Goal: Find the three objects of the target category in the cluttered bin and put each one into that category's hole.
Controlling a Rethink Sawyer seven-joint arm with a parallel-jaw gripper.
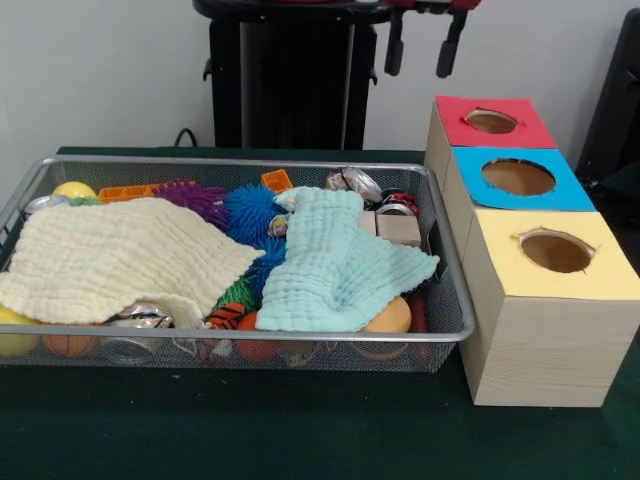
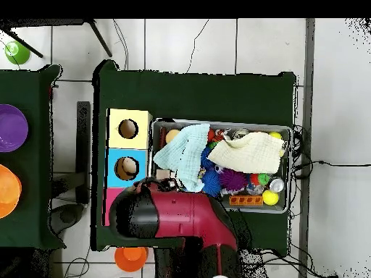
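Note:
The wire mesh bin point(image 1: 240, 161) lies on the green table, full of clutter; it also shows in the overhead view point(image 2: 287, 131). No patterned ruffled bundle shows plainly; a cream cloth point(image 1: 120, 255) and a mint cloth point(image 1: 335, 265) cover much of the contents. The yellow-topped box's hole point(image 1: 556, 250) is nearest the camera, right of the bin, and shows from above point(image 2: 128, 129). My gripper point(image 1: 422, 45) hangs high at the top edge, behind the bin's far right corner, open and empty. In the overhead view the arm point(image 2: 174, 213) hides it.
Blue-topped point(image 1: 518, 177) and red-topped point(image 1: 491, 121) holes stand behind the yellow one. The bin holds a blue spiky ball point(image 1: 250, 210), a purple one point(image 1: 190, 195), cans, orange and yellow balls, and wooden blocks point(image 1: 398, 228). Beside the table are purple and orange bowls point(image 2: 11, 128).

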